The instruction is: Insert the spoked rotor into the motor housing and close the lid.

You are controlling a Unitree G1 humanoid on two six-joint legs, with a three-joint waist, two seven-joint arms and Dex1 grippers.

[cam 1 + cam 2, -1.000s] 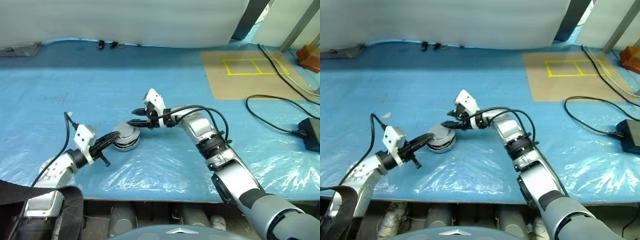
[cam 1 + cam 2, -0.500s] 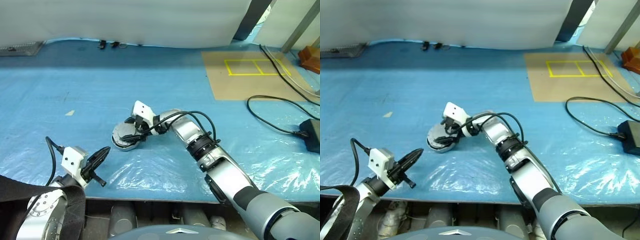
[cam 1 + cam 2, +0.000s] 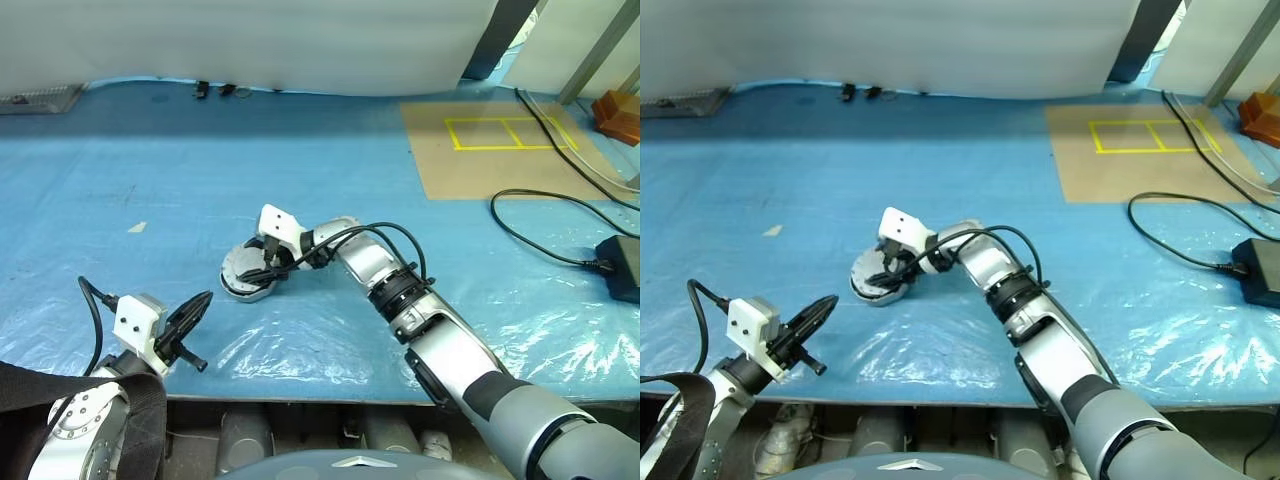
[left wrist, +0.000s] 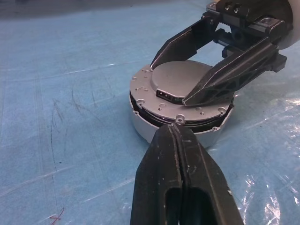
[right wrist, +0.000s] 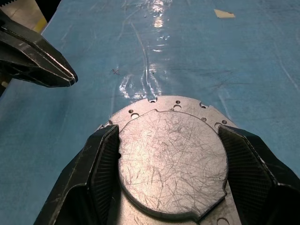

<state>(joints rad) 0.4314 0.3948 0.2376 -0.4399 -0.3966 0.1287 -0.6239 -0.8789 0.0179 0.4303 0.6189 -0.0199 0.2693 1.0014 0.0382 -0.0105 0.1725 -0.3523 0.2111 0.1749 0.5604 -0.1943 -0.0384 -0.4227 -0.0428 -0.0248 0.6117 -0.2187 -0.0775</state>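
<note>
From the head views, the right gripper (image 3: pixel 262 266) reaches across and straddles the lid (image 3: pixel 243 268), which sits on the motor housing (image 3: pixel 250 290) on the blue sheet (image 3: pixel 330 180); the left gripper (image 3: pixel 203 303) hangs apart, nearer the table's front edge, pinched shut and aimed at the housing. The left wrist view adds a thin dark gap under the lid's near rim, the lid slightly tilted, its flat face upward. The right wrist view shows the scratched raised centre disc between the wide-spread fingers (image 5: pixel 93 164), which touch its two sides, with the left claw's closed tip beyond.
</note>
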